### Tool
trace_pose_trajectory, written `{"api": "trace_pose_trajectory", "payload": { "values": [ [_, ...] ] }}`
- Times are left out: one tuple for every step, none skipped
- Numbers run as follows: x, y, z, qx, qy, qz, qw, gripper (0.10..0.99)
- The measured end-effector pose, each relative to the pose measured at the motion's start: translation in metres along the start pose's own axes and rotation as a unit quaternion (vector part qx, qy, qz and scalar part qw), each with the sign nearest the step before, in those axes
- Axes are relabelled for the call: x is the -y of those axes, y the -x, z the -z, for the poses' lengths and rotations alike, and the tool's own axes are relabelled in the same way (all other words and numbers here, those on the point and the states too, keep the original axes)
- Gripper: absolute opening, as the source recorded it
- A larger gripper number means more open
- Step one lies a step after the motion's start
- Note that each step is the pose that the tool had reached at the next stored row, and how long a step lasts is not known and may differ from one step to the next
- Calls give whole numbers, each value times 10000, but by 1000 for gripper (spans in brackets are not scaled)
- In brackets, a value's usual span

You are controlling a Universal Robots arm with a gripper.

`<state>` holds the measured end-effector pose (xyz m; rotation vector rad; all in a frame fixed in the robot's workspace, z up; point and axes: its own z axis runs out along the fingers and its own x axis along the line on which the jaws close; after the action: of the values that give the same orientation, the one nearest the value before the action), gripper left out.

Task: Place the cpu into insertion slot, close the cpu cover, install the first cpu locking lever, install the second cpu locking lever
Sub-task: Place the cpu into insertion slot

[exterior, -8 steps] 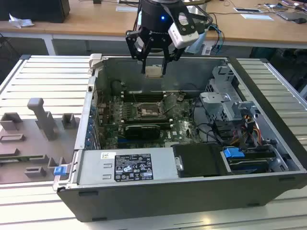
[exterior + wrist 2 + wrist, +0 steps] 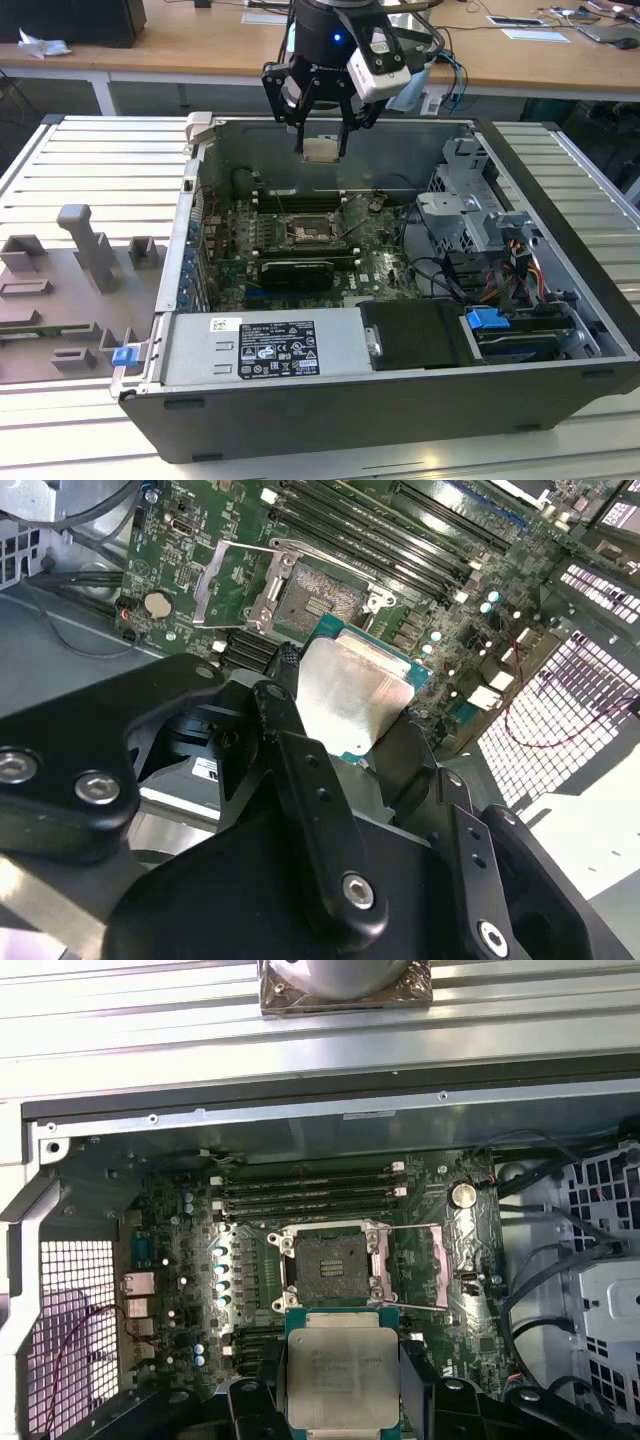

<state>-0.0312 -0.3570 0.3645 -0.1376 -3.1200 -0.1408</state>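
Note:
My gripper (image 2: pixel 320 152) hangs over the back of the open computer case, shut on the cpu (image 2: pixel 320 149), a small pale square chip held flat between the two fingers. In both wrist views the cpu (image 2: pixel 340 1375) (image 2: pixel 352 692) hovers above the green board, clear of it and off to one side of the insertion slot (image 2: pixel 327 1264) (image 2: pixel 318 602). The slot is a dark square socket with a silvery rim, and it stands bare. The cpu cover (image 2: pixel 416 1265) (image 2: pixel 233 584), a thin metal frame, is swung open beside the socket.
The case wall (image 2: pixel 330 395) rises around the board. A grey power supply (image 2: pixel 260 345) fills the front, and a drive cage (image 2: pixel 470 215) with cables sits at the exterior view's right. Long black memory slots (image 2: pixel 310 1192) run beside the socket. A grey fixture tray (image 2: pixel 70 280) lies outside the case.

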Motion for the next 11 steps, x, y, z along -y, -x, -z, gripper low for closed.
{"api": "trace_pose_trajectory", "payload": {
  "values": [
    [0,0,-1,1,0,-10,10000,541],
    [1,0,-5,1,0,-14,10000,541],
    [1,0,-7,1,0,-15,10000,541],
    [1,0,-10,1,0,-15,10000,541],
    [1,0,-11,1,0,-15,10000,541],
    [1,0,-13,1,0,-15,10000,541],
    [1,0,-14,1,0,-15,10000,541],
    [1,0,-15,2,0,-24,10000,541],
    [1,0,-15,6,2,-61,10000,541],
    [1,0,-15,8,2,-83,10000,541],
    [1,0,-16,9,3,-102,9999,541]
  ]
}}
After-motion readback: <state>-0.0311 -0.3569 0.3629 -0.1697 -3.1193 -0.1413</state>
